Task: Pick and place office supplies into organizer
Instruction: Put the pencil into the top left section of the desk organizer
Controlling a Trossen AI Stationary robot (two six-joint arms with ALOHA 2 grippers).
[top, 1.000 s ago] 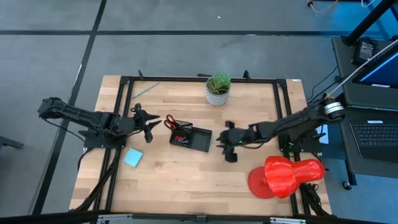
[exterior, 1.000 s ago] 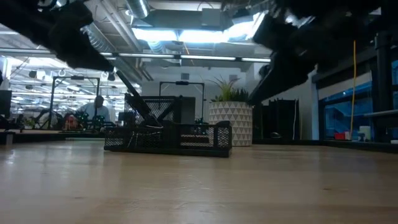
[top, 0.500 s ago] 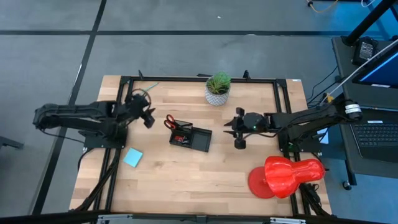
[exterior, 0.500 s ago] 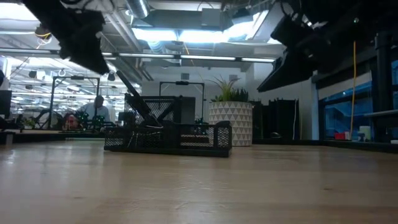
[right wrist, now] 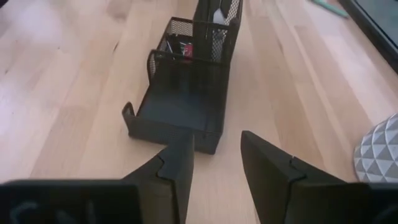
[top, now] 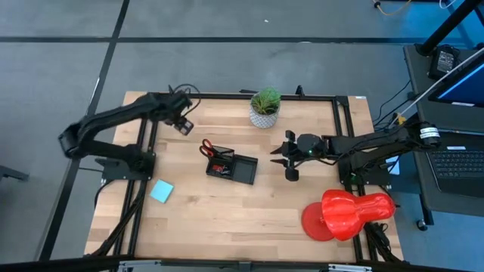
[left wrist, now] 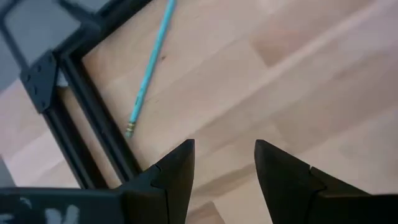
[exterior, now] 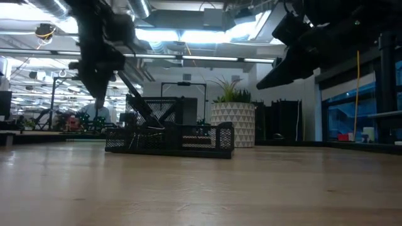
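Black wire-mesh organizer tray (top: 232, 168), low and rectangular with divided compartments, is seen at the middle of the pale wooden table (top: 227, 219), its long axis slightly tilted against the table's edges. Red-handled scissors (top: 208, 149) are lodged at the tray's left end, handles projecting outward. The open mesh walls are shown clearly in the right wrist view (right wrist: 186, 93), with the wide compartment nearest the camera. A slim turquoise-green pencil (left wrist: 149, 65) is laid at the table's far left corner, just beside the black metal frame rail (left wrist: 93, 118), its metal-banded end pointing at the rail. A light blue square notepad (top: 162, 191) is left flat near the left edge, well apart from the tray.

The left gripper (left wrist: 224, 163) is held above the far left corner, near the pencil, fingers spread and nothing grasped. The right gripper (right wrist: 217, 155) is held just right of the tray, fingers parted and likewise unloaded.

A green plant in a white patterned pot (top: 265, 107) is placed at the far edge, and a large glossy red plastic object (top: 348, 211) at the near right corner. A brightly lit workshop with ceiling strip lights is seen beyond.
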